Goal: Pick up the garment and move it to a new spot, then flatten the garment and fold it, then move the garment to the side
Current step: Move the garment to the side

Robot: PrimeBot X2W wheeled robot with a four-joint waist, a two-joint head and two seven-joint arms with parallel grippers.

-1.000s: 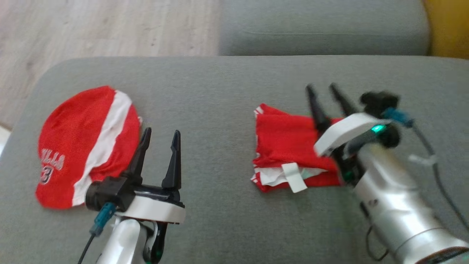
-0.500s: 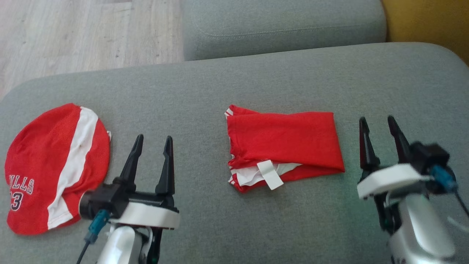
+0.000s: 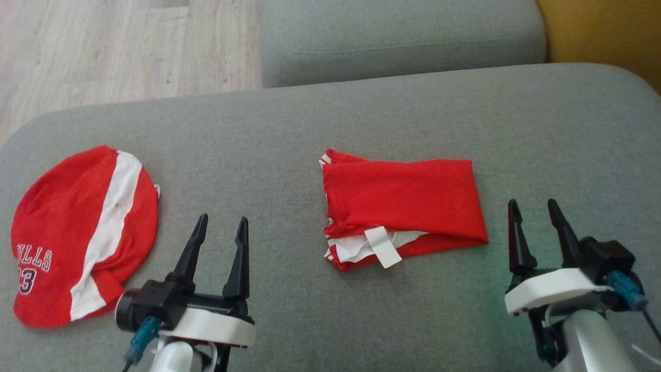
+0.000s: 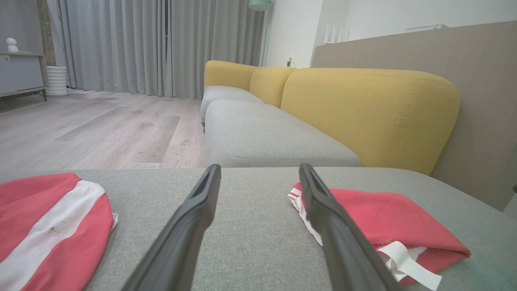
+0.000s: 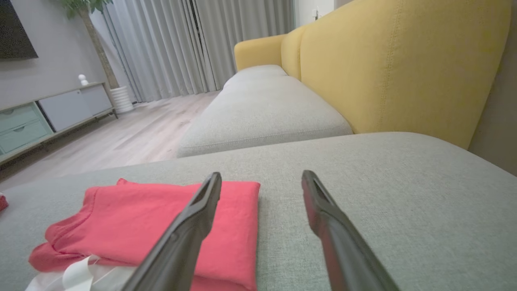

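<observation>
A folded red garment (image 3: 403,201) with white trim and a white label lies flat in the middle of the grey cushion (image 3: 289,129); it also appears in the left wrist view (image 4: 387,218) and the right wrist view (image 5: 161,218). My right gripper (image 3: 532,204) stands open just right of it, apart from the cloth, nothing between its fingers (image 5: 262,174). My left gripper (image 3: 223,219) is open and empty to the garment's left, over bare cushion (image 4: 260,167). A second red garment (image 3: 77,232) with a white stripe and lettering lies at the far left (image 4: 40,226).
A second grey seat cushion (image 3: 403,41) sits beyond this one. The yellow sofa back (image 4: 363,109) runs along the right. Wooden floor (image 3: 119,46) lies past the cushion's far left edge. Bare cushion surrounds the folded garment on all sides.
My right gripper has drawn back off the folded garment toward the lower right and now stands clear of it. The head camera shifted. The left gripper sits slightly lower in view.
</observation>
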